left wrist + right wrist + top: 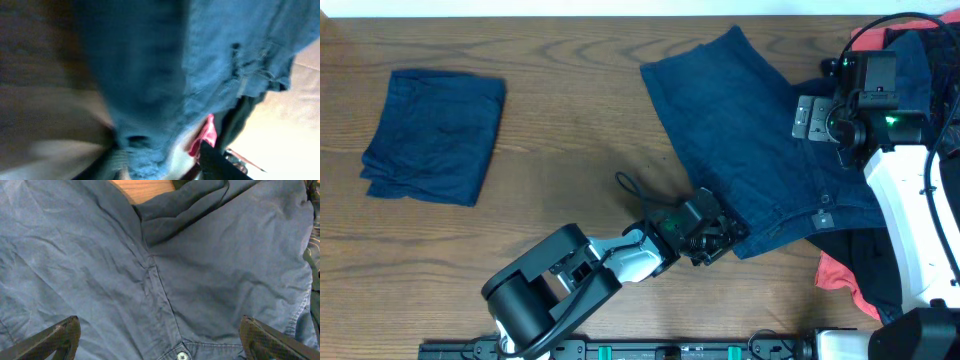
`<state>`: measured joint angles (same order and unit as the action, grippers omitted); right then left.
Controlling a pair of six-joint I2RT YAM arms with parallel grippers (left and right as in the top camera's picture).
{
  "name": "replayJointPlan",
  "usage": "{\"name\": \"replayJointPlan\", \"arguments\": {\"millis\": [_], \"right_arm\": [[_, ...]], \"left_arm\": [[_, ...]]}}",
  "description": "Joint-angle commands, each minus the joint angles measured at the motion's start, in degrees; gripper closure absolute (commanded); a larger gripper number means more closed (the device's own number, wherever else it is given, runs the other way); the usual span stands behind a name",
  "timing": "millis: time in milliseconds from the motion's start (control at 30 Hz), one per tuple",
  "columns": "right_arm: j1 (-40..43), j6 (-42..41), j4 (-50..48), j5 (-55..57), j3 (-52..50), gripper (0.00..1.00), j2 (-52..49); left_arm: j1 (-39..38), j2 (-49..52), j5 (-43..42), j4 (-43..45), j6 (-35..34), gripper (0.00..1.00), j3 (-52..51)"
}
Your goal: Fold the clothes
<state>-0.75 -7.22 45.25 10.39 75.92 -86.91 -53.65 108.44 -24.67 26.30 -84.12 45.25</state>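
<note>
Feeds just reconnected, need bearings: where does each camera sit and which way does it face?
Overhead: above the table, looking down; left arm and right arm show, left gripper at the lower edge of the navy shorts.
Left wrist: blurred, close against the shorts; own fingers unclear.
Right wrist: above the shorts, looking down; both fingertips show, spread wide.
Shared: all three see the shorts; left wrist and overhead also a coral-red garment.

The left wrist view is smeared with blur, but the left gripper (722, 236) is about half open. A coral garment (833, 272) lies mostly hidden under black cloth (855, 245).
</note>
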Motion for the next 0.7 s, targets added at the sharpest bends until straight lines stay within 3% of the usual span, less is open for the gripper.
{"name": "replayJointPlan", "arguments": {"millis": [0,33,67,200,333,500,567,667], "right_arm": [[0.48,-0.9,0.2,0.09,0.48,0.01,1.31],[0.48,-0.9,0.2,0.09,0.48,0.01,1.31],[0.48,-0.9,0.2,0.09,0.48,0.01,1.31],[0.5,-0.9,0.26,0.09,0.48,0.01,1.31],[1.18,-0.9,0.48,0.07,0.48,0.01,1.31],[2.86,-0.9,0.92,0.04,0.48,0.01,1.31],[3.5,-0.9,1.7,0.02,0.48,0.01,1.31],[4.28,-0.9,2.49,0.02,0.48,0.01,1.31]], "left_arm": [[0.0,0.87,2.25,-0.02,-1.25,0.8,-0.13],[0.02,0.87,2.97,-0.04,-0.44,0.9,-0.13],[0.07,0.87,3.52,-0.04,1.03,0.94,-0.13],[1.84,0.63,2.6,-0.04,6.21,0.94,-0.13],[6.99,-1.31,-3.61,-1.38,15.1,0.94,-0.13],[17.75,-8.15,-4.07,-18.01,32.96,0.94,-0.13],[24.17,-11.69,-1.14,-25.03,40.89,0.94,-0.13],[36.17,-16.7,4.11,-30.4,47.47,0.94,0.07]]}}
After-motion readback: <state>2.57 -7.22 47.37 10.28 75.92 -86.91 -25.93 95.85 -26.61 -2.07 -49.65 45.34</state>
